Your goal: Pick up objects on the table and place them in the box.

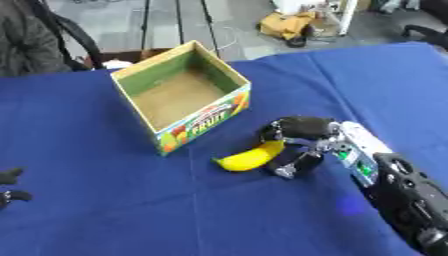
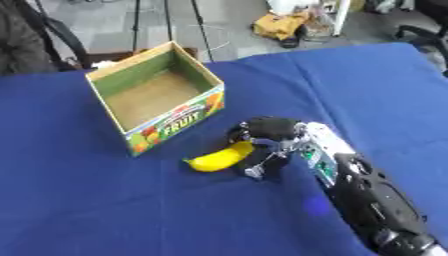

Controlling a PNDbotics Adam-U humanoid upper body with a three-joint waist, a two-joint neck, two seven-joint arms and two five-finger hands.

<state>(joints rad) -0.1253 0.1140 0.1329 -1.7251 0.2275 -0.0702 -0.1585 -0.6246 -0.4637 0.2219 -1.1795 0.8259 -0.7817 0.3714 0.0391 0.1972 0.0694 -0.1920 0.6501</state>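
Blue cloth covers the desk (image 1: 105,220) from edge to edge. A yellow banana (image 1: 249,157) lies on the cloth just in front of an open cardboard box (image 1: 203,118), near the box's front corner but not touching it. The box has fruit pictures printed on its front face, green inner walls and a bare brown floor. The robot's right hand (image 1: 297,135) reaches in from the lower right, its fingers (image 1: 289,166) curled over and around the banana's right end, thumb below it, but not closed on it. The banana's left tip rests on the cloth. The left hand (image 1: 10,186) shows only as dark fingertips at the lower left edge; I cannot tell how they are set
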